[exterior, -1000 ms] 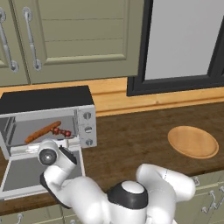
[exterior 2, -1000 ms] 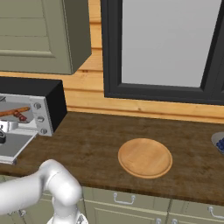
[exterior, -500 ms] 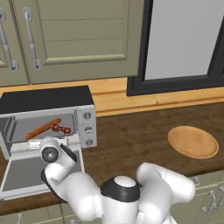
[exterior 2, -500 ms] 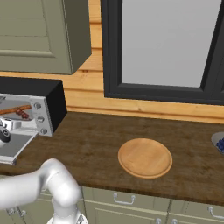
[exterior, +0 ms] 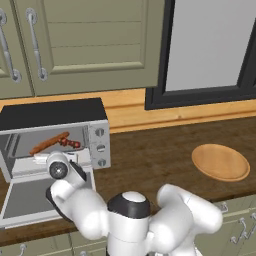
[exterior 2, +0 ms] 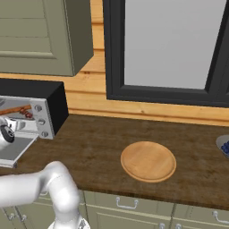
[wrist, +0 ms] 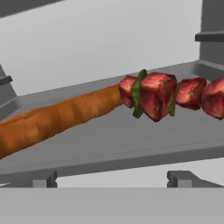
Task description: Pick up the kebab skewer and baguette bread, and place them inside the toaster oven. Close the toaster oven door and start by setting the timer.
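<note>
The kebab skewer [wrist: 168, 94] and the baguette bread [wrist: 57, 117] both lie inside the toaster oven [exterior: 55, 135], side by side on its grey rack; in the hand view the loaf runs from the lower left up to the middle of the frame, where its end touches or sits just beside the first red meat chunk, and the skewer carries on toward the right edge. In the left base view they show as a slanted orange-brown stick and a short dark red line in the open cavity, at the middle left of the frame. Judging from that, the loading part of the task looks finished, and the food sits well back so the door can swing up past it. The toaster oven door [exterior: 30, 197] hangs folded down flat in front of the oven, at the lower left of the left base view, not yet closed. The pincer [exterior: 59, 169] reaches just inside the oven mouth above the lowered door, its jaws spread wide and holding nothing, with its camera looking straight into the cavity. The white arm reaches left and forward from the lower middle of the frame, elbow bent low over the table [exterior: 165, 155]. A round wooden plate [exterior: 220, 162] sits bare at the right, well apart from the oven.
</note>
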